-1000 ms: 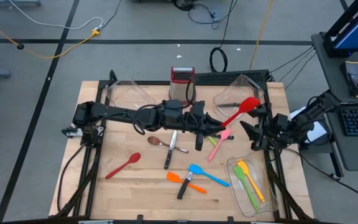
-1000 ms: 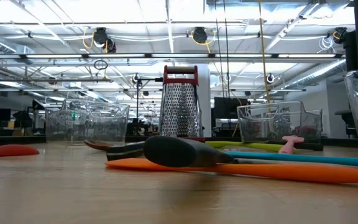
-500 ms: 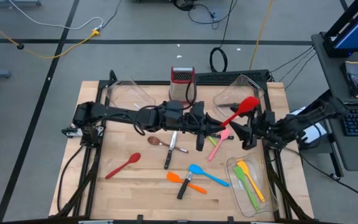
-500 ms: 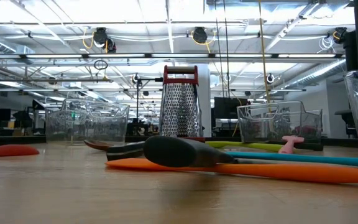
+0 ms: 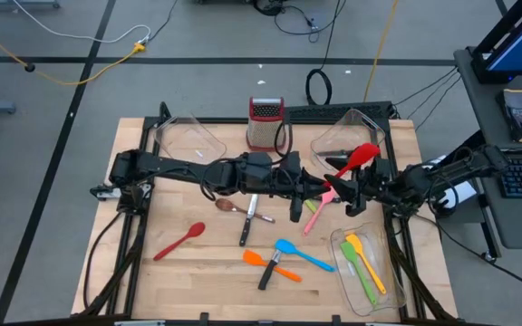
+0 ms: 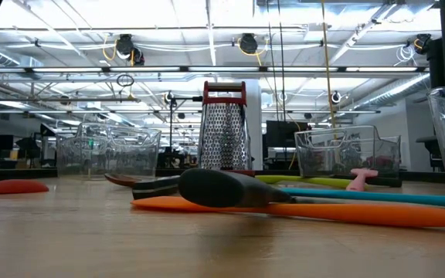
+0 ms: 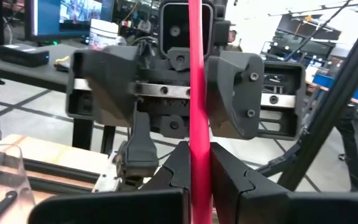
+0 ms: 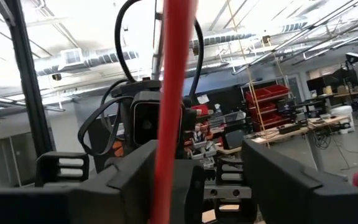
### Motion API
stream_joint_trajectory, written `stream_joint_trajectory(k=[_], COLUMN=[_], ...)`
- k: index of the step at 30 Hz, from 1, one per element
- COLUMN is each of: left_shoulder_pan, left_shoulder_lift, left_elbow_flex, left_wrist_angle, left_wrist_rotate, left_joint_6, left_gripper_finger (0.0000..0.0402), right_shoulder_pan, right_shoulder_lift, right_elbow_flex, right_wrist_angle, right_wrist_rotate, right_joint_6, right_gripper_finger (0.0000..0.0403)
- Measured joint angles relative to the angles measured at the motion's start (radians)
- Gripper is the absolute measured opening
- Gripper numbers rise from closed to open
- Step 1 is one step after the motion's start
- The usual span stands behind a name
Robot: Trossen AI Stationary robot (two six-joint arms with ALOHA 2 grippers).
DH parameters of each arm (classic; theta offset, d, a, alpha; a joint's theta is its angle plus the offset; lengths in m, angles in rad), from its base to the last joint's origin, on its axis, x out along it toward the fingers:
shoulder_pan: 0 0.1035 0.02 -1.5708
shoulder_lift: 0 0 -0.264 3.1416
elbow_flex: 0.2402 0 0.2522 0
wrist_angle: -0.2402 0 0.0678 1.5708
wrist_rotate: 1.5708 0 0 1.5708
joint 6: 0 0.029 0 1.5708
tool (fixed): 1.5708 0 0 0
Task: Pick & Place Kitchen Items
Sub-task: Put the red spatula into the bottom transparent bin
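Observation:
My left gripper (image 5: pixel 326 184) is shut on a red spatula (image 5: pixel 362 154) high above the table's middle right. The spatula stands roughly upright, head up. My right gripper (image 5: pixel 344 181) comes in from the table's right and is open. Its two fingers (image 7: pixel 241 87) stand on either side of the red handle (image 8: pixel 169 93), above the left grip. Loose on the wood lie a pink spatula (image 5: pixel 315 213), a red spoon (image 5: pixel 179 242), a brown spoon (image 5: pixel 229 206), a knife (image 5: pixel 248 217), an orange spatula (image 5: pixel 263 260) and a blue one (image 5: pixel 302 254). My left gripper pinches the lower part of the red spatula's handle (image 7: pixel 197 155) between its two fingers. The fingers come level from the table's left and lie across the handle. The spatula is lifted clear, head up. My right gripper: the handle runs close beside one finger (image 8: pixel 135 168); I cannot tell whether they touch.
A steel grater (image 5: pixel 265 122) stands at the back middle. Clear bins stand at the back left (image 5: pixel 188 136) and back right (image 5: pixel 347 136). A third bin (image 5: pixel 344 281) at the near right holds yellow and green utensils. Both arms meet over the table's middle right.
My right gripper has gone toward the table's left and rolled at the wrist, coming up to the red spatula until its fingers stand around the handle. The spatula and my left gripper have kept their place.

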Motion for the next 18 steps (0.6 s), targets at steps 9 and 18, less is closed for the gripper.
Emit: stream_joint_trajectory(k=[9,18], left_shoulder_pan=[0.002,0.000], left_shoulder_lift=[0.002,0.002], left_elbow_flex=[0.000,0.000], left_wrist_angle=[-0.025,-0.032], left_wrist_rotate=[-0.034,-0.023], left_joint_6=[-0.003,0.001], left_gripper_finger=[0.0020,0.0020], right_shoulder_pan=[0.002,0.005], right_shoulder_lift=[-0.015,-0.023], right_elbow_flex=[0.000,0.000], right_wrist_angle=[-0.015,-0.041], right_wrist_rotate=[0.039,0.044], right_joint_6=[0.000,0.037], right_gripper_finger=[0.0065,0.0009])
